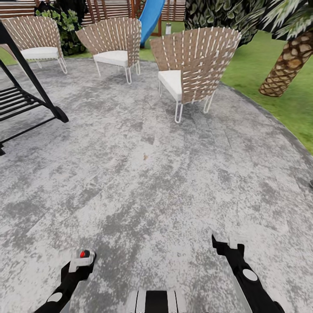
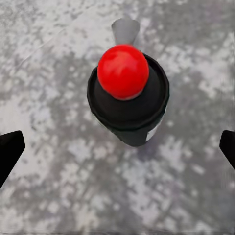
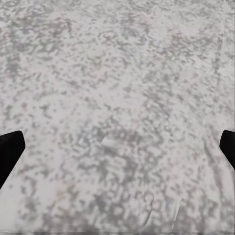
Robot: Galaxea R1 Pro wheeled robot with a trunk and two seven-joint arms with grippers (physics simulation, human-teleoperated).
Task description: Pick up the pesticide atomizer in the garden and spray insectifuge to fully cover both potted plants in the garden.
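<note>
A round patio point(image 1: 143, 174) of mottled grey paving spreads out ahead, ringed by lawn point(image 1: 278, 82), with three wicker chairs point(image 1: 193, 65) at its far side, a black metal frame point(image 1: 26, 100) to the left, a blue slide point(image 1: 152, 15) beyond and a palm trunk point(image 1: 287, 65) at the right. The pesticide atomizer point(image 1: 82, 258) sits at the left gripper point(image 1: 79, 266), low in the head view; from the left wrist its red knob point(image 2: 122, 71) and black collar hang just ahead of the camera, and the two dark fingertips point(image 2: 9, 152) stand far out at either edge, so whether the claw actually clamps the bottle I cannot tell. The right gripper point(image 1: 226, 248) hangs over bare paving, its fingertips point(image 3: 10, 152) spread wide with nothing between them. Judging from this, the pick-up looks done or nearly so; finding both potted plants and spraying them is all still ahead.
</note>
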